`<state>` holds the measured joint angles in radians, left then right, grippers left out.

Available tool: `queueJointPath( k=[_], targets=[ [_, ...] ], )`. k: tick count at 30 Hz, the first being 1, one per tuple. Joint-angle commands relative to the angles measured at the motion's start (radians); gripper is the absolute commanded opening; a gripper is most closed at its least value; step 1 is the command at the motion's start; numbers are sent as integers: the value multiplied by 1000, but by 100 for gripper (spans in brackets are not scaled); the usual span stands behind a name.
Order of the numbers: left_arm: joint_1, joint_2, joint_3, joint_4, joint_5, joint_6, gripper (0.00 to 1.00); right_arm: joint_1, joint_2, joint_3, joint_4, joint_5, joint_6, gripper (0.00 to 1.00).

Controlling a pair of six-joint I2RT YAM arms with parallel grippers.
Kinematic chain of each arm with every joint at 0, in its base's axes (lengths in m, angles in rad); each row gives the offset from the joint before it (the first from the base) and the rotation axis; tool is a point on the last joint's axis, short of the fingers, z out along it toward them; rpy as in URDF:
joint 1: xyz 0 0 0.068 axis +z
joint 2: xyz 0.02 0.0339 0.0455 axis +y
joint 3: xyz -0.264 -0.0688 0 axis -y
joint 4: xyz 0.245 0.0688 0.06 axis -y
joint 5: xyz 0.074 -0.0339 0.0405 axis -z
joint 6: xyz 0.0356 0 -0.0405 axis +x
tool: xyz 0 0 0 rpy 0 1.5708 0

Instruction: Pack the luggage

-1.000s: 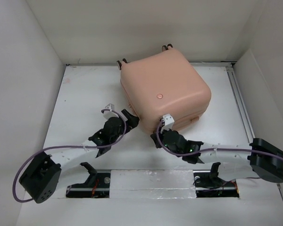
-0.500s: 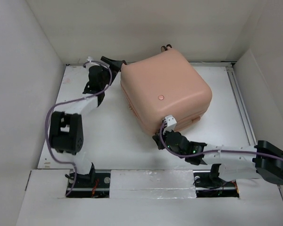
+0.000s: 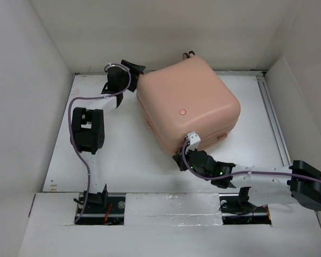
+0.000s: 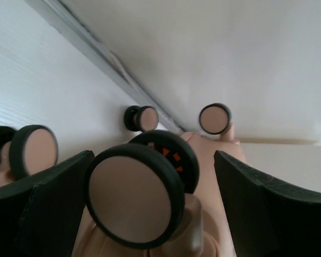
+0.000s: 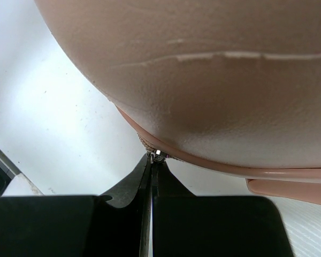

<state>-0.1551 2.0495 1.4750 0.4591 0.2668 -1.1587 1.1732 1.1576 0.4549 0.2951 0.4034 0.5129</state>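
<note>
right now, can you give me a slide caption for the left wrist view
Open left end effector lined up on a black-rimmed wheel of the pale pink luggage, nothing gripped yet.

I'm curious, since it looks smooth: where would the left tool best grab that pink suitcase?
Probably a wheel at the far-left corner, coming from that end: the suitcase is broad and rounded, but the wheel juts out inside the open left tool.
</note>
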Motion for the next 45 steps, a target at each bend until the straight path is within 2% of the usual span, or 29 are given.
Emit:
queueJointPath(
  k=[1, 4, 5, 7, 10, 13, 16, 17, 20, 21, 24, 26, 29, 30, 32, 33, 34, 36, 38, 43, 45],
  targets=[
    [3, 11, 9, 179, 45, -105, 88, 59, -35, 2, 101, -150, 13, 0],
    [3, 11, -66, 327, 34, -153, 52, 59, -56, -16, 101, -141, 26, 0],
    [3, -3, -80, 354, 23, -165, 23, 59, -65, -16, 101, -141, 36, 0],
    [3, -15, -106, 392, 12, -165, 0, 59, -105, -28, 101, -129, 36, 0],
    [23, -77, -145, 412, -18, -128, 0, 59, -159, -28, 76, -118, 36, 0],
    [41, -179, -272, 449, -52, -84, 0, -4, -237, -28, 15, -142, 27, 0],
    [64, -316, -457, 492, -87, -49, 0, -107, -317, -28, -28, -225, 9, 0],
    [65, -356, -572, 527, -87, -38, 0, -137, -344, -18, -37, -247, -7, 0],
    [65, -527, -749, 559, -136, -10, 0, -274, -345, 43, -97, -319, -56, 0],
    [65, -569, -874, 588, -150, -10, 0, -311, -345, 66, -108, -345, -89, 0],
    [25, -733, -1083, 589, -192, -1, 0, -446, -290, 160, -139, -434, -137, 0],
    [9, -854, -1169, 575, -192, -1, 0, -541, -256, 201, -151, -495, -161, 0],
    [9, -995, -1295, 482, -181, 10, 0, -604, -205, 231, -151, -538, -162, 0],
    [9, -1102, -1308, 434, -181, 37, 0, -604, -205, 208, -151, -538, -145, 0],
    [9, -1207, -1317, 273, -211, 79, 0, -566, -231, 142, -93, -538, -94, 0],
    [9, -1298, -1303, 219, -240, 97, 0, -493, -248, 52, -64, -538, -74, 0],
    [9, -1336, -1288, 125, -256, 143, 0, -451, -263, 12, -39, -538, -53, 0],
    [9, -1382, -1237, 55, -300, 172, 0, -365, -300, -50, -14, -538, -19, 0],
    [9, -1405, -1195, 0, -337, 209, 0, -226, -324, -67, -71, -508, -16, 0],
    [9, -1393, -1184, 10, -353, 205, 0, -185, -340, 8, -161, -420, -68, 0],
    [9, -1384, -1173, 42, -344, 205, 0, -240, -331, 60, -162, -434, -126, 0]
  ],
)
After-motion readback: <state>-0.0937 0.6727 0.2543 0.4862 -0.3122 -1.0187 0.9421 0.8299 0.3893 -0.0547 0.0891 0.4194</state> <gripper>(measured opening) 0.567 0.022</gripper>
